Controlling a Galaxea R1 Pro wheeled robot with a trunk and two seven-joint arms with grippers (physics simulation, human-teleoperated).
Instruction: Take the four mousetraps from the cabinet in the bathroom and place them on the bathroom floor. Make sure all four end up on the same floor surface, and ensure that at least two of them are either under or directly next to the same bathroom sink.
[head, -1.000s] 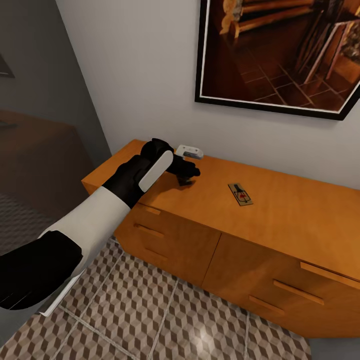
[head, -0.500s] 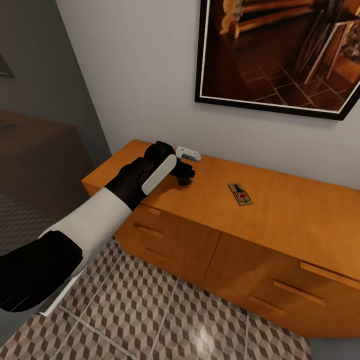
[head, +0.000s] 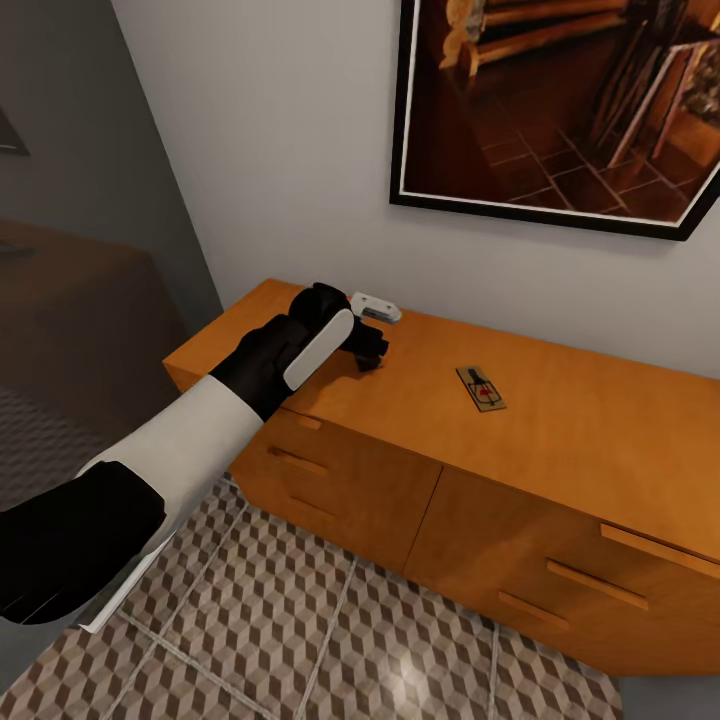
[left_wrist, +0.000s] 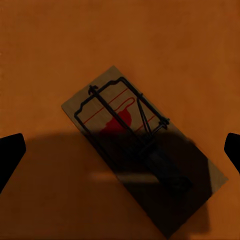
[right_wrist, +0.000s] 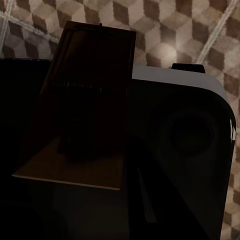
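The left gripper (head: 368, 352) hangs over the left part of the cabinet (head: 560, 420), in the middle of the head picture, pointing down at the top. Its wrist picture looks straight down on a mousetrap (left_wrist: 142, 152) lying flat on the orange wood. The two dark fingertips (left_wrist: 9, 155) sit at the far left and far right edges of that picture, so the jaws are wide open and hold nothing. The trap lies between them but does not touch them. Its long side runs on a slant, from the upper left of the wrict picture down to the lower right, so it is not square to the fingers. I think the gripper needs to turn a little, or close across the short side, before it goes down. A second trap (head: 481, 388) lies flat on the cabinet top a bit to the right, near the middle of the head picture, well apart from the gripper. The right gripper's picture is dark. A trap (right_wrist: 82, 105) is very close to that camera, with the tiled floor (right_wrist: 170, 35) behind it, and it seems to be held, but I cannot tell for sure.
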